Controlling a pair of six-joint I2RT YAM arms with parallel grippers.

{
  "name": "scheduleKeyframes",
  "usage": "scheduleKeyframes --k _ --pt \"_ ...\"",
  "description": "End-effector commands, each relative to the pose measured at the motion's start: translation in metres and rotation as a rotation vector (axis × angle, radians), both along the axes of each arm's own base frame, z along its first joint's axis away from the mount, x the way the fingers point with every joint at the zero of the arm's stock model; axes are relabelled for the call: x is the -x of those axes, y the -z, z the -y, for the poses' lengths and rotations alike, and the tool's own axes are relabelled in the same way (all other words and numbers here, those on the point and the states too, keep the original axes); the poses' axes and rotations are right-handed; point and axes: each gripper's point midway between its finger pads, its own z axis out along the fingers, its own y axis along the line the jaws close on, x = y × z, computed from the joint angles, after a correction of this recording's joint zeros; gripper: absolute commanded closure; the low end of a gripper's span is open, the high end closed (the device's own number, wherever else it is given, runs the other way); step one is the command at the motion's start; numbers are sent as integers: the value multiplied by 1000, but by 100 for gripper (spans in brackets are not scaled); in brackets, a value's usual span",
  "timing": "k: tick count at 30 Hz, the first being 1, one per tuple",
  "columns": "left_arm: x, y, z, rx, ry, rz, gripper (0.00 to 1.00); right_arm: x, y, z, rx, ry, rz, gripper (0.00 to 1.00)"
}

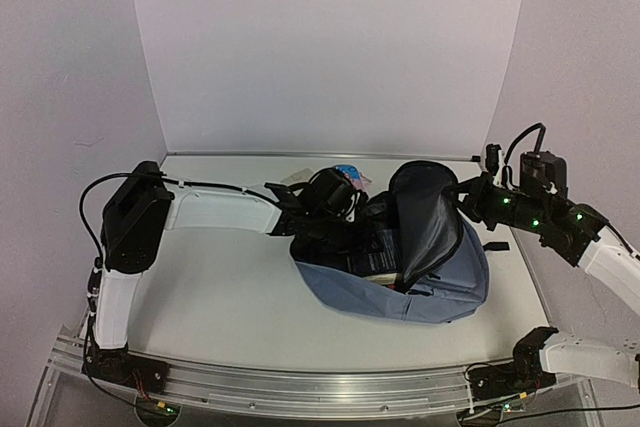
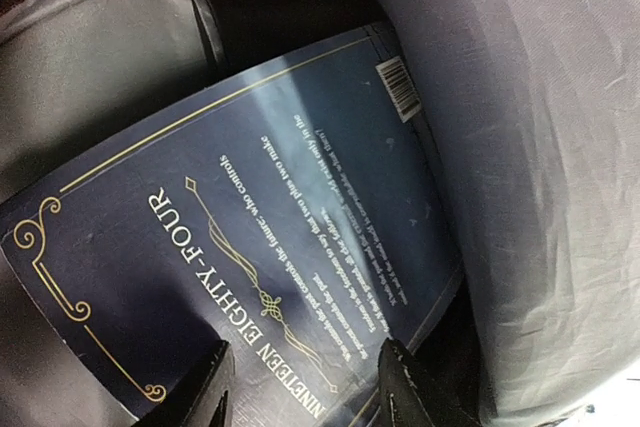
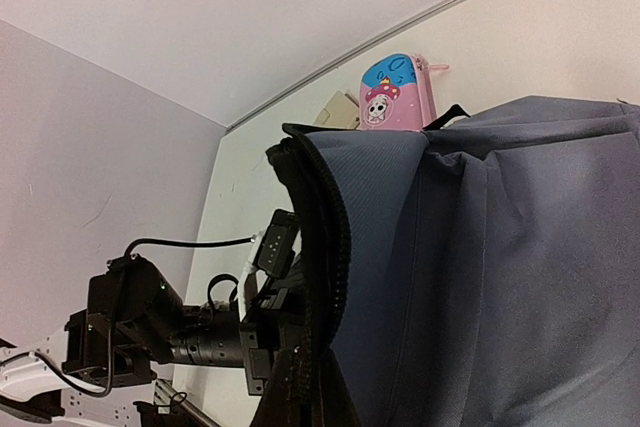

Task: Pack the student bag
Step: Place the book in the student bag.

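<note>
The left arm (image 1: 215, 212) is rising from its base to a sharply bent elbow, with the forearm running almost level to the right. Its wrist is dipping, so the left gripper (image 2: 305, 402) is pointing down into the bag (image 1: 440, 292), and its fingers (image 2: 212, 392) are standing apart. The right arm (image 1: 600, 247) is swinging out to the right and folding back leftward, with its wrist held high. The right gripper (image 1: 468, 197) is pinching shut on the bag's raised flap edge.

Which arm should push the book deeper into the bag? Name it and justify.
Left. The left gripper is inside the student bag, right over the book; the right gripper is occupied holding the flap up.
</note>
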Motion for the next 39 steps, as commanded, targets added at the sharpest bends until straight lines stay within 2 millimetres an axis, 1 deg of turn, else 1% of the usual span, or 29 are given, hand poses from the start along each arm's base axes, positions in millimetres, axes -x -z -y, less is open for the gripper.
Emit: scheduleKeyframes --k 1,4,6,8,10,12,13,15,17,20,23,26,29,31,33,34,36,39 --pt "-10 -33 -11 3 -66 109 46 -6 -22 1 -31 15 85 100" --pt "-8 -31 -29 -26 -103 115 40 -6 -22 1 -32 15 83 100" --pt "-6 -26 -38 -54 -119 107 37 -6 -21 1 -31 16 81 100" --pt "-3 -21 -45 -70 -130 95 35 -6 -21 1 -33 17 80 100" --pt "0 -16 -45 -61 -127 77 34 -5 -21 1 -34 17 81 100" --pt "2 -12 -40 -52 -108 58 35 -5 -21 1 -35 17 81 100" --pt "4 -10 -36 -47 -92 45 37 -5 -21 1 -35 17 82 100" --pt "7 -7 -25 -31 -59 20 45 -5 -22 2 -37 17 84 100" --pt "6 -4 -16 -19 -40 10 50 -4 -24 2 -40 16 89 100" --pt "6 -2 -4 2 -20 -7 52 -4 -25 3 -42 19 92 100" --pt "7 -9 11 42 2 -2 55 -3 -26 3 -43 19 95 100" --pt "7 -9 23 57 20 1 55 -3 -26 3 -42 20 95 100" --pt "10 -16 36 97 45 13 55 -3 -25 3 -41 21 92 100" --pt "12 -20 40 113 57 20 55 -4 -23 3 -39 21 88 100" --pt "10 -22 36 98 39 44 54 -4 -22 3 -37 19 86 100" --pt "7 -25 31 83 19 63 52 -4 -22 3 -37 20 87 100" --pt "2 -32 14 46 -32 107 46 -4 -21 3 -35 20 87 100" --pt "-2 -37 -10 -14 -88 148 34 -4 -19 3 -33 20 81 100"
